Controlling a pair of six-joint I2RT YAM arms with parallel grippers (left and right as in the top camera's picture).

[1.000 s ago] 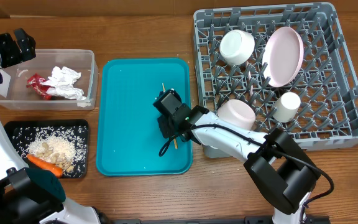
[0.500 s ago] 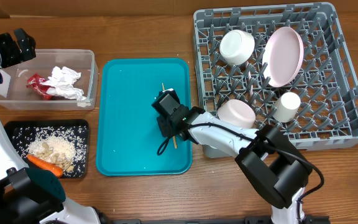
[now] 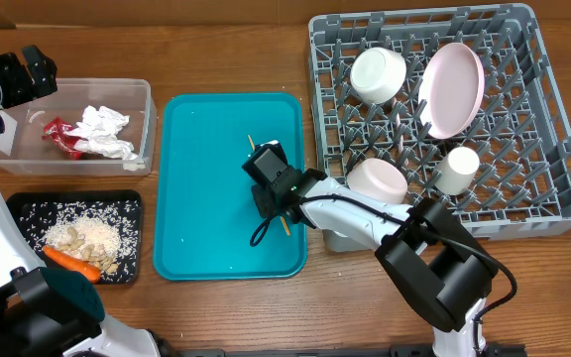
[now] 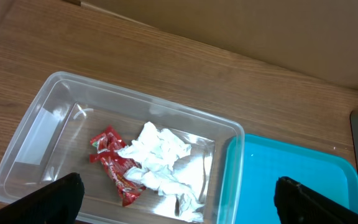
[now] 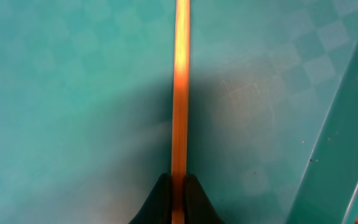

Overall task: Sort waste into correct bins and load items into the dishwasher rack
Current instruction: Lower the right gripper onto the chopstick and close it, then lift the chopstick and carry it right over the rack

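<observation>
Wooden and thin, the stick [image 5: 181,93] is pinched near its middle by the right gripper [image 5: 178,196], whose two dark fingertips press on it from either side with no gap left. It runs straight out from the fingers over the floor of the teal tray [image 3: 206,178], with a soft shadow beneath it. Whether its far end touches the floor cannot be told. The tray's raised edge lies just to the right in the wrist view. From overhead the stick slants a little in the right half of the tray, one end showing beyond the gripper and the other short of it.

The left gripper [image 3: 25,71] hangs over the far left of the table above the tub [image 4: 36,124], its fingers spread wide and holding nothing. In the tub a red wrapper [image 4: 114,163] and a crumpled napkin [image 4: 157,158] lie touching. Just in front of the tub sits the black tray [image 3: 28,203] with rice [image 3: 97,210], crumbs [image 3: 87,238] and a carrot [image 3: 70,261] along its near side.

The rack [image 3: 523,119] stands just beside the teal tray on the right. It holds a tilted white bowl [image 3: 378,74], a pink dish [image 3: 452,89] leaning beside it, a pale bowl [image 3: 377,180] near the front left corner and a cup [image 3: 457,169] close by.
</observation>
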